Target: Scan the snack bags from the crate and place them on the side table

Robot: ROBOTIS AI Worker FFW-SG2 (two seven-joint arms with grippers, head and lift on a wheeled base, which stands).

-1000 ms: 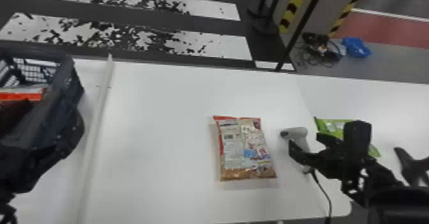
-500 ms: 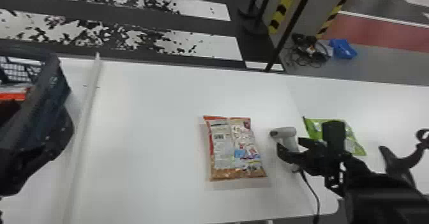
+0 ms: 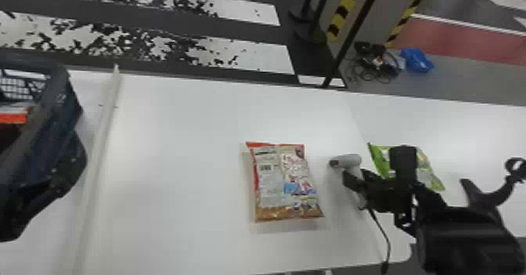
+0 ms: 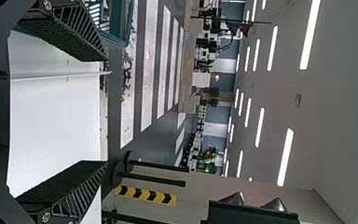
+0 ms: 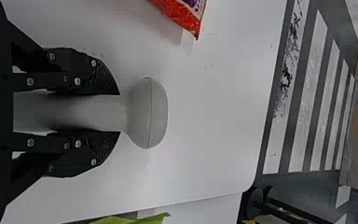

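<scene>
Scanner (image 3: pixel 350 160), pale grey and pistol-shaped, is clamped by its handle between the jaws of the right gripper (image 3: pixel 357 177). In the right wrist view, the jaws are seen pressed along opposite sides of the handle, parted only by its thickness, while the rounded head is left exposed beyond their tips. In the head view, the scanner is positioned near the right edge of the white counter (image 3: pixel 184 168), and a dark cable (image 3: pixel 382 231) is seen below its handle. The jaws of the left gripper (image 3: pixel 43 199), located beside the crate (image 3: pixel 58 74), are spread wide apart in the left wrist view, with open space between their ribbed inner faces. An orange-and-white snack bag (image 3: pixel 287 184) is laid flat on the counter, just to the left of the scanner and apart from both grippers; its printed barcode (image 3: pixel 265 167) is turned upward, and the dark nose of the scanner is directed toward the bag's side. A green snack bag (image 3: pixel 434 180) is placed on the side counter (image 3: pixel 485 137) and is partly hidden by the right arm. An orange-red packet (image 3: pixel 13 117) is contained in the dark mesh crate at the far left, which is separated from the orange-and-white bag by a raised white strip (image 3: pixel 103 137).
</scene>
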